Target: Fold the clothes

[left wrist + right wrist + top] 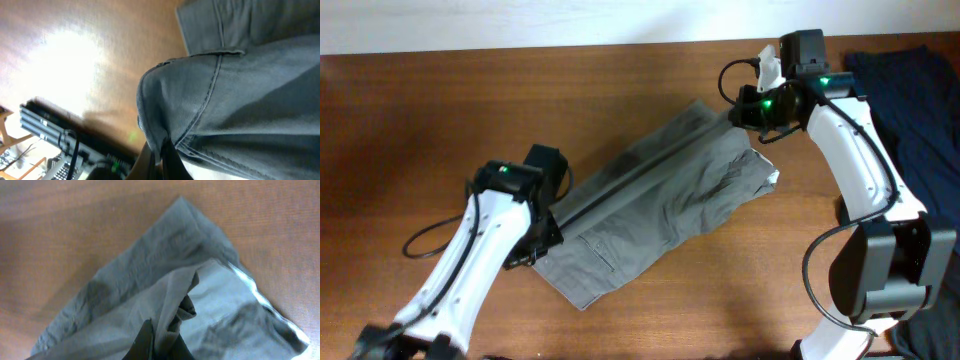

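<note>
On the wooden counter (420,110) the shorts (660,205) look halved lengthwise, left jaws and right jaws pinching opposite ends; cross-folds remain.

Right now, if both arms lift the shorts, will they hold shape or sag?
Likely floppy: the shorts bunch into folds where the right gripper pinches them. Probably sag between grips: they hump up limply at the left gripper too.
</note>
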